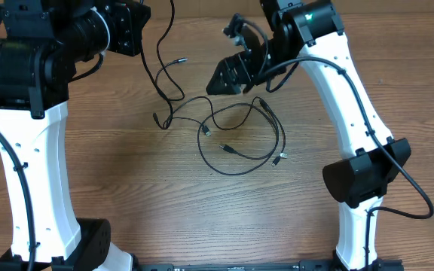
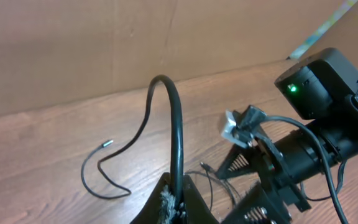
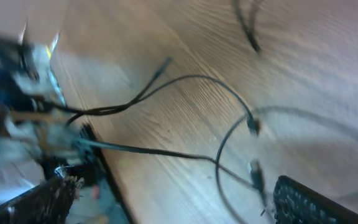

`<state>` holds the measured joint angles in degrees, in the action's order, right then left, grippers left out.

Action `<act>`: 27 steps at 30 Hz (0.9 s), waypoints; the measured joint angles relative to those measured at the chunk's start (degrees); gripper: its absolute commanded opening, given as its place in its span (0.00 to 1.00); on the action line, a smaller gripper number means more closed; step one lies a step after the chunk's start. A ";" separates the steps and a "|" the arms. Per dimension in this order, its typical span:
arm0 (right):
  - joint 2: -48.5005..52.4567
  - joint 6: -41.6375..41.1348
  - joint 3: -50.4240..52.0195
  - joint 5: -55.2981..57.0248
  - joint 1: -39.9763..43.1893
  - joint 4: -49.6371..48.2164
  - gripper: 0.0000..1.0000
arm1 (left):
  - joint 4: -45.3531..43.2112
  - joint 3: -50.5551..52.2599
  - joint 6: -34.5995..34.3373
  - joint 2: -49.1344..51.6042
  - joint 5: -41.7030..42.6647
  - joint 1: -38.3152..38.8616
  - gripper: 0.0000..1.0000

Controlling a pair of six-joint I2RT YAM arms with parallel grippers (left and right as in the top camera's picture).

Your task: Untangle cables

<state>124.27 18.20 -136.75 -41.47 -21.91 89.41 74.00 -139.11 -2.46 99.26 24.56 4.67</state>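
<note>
Brown wood covers the table (image 1: 142, 196), and a plain brown wall (image 2: 55, 50) stands behind it. Far to the left of the right gripper (image 1: 236, 69) stands the left arm (image 1: 36, 173), white with black parts. Its left gripper (image 2: 174, 208) is up off the wood, also to the left of the right gripper. Its fingers are pressed together, pinching a black cable (image 2: 178, 124). That cable climbs out of the fingers, bends over in an arch and drops to the wood. There it curls and ends in a small silver tip (image 2: 107, 143), to the left of the right gripper. The rest of the cables (image 1: 232, 150) lie loose on the wood, just below the right gripper in the view from above. They make a few big loops that cross each other, with little plugs at the ends. The right gripper hangs above the wood with its fingers spread wide apart, holding nothing. It is apart from the cables under it. To the right of the right gripper is the right arm (image 1: 349, 90), white too, sloping away from it.
</note>
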 measured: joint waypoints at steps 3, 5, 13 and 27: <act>0.00 8.02 0.00 -0.79 -2.08 -1.46 1.00 | 0.79 0.00 -0.24 0.00 -0.02 0.00 0.04; 0.00 11.98 0.00 -1.40 -4.28 -2.08 0.96 | 0.85 0.00 -0.39 0.00 -0.04 0.00 0.04; 1.60 19.17 0.90 -1.75 -9.38 -2.43 0.47 | 0.28 0.00 -0.63 0.00 -0.22 0.00 0.04; 5.38 -11.21 4.76 27.19 0.79 -4.37 0.04 | -3.54 -3.10 -9.97 -0.50 -0.42 -18.18 0.04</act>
<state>129.64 6.98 -131.98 -14.28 -21.12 85.03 70.46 -142.21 -12.43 98.76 24.14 -13.52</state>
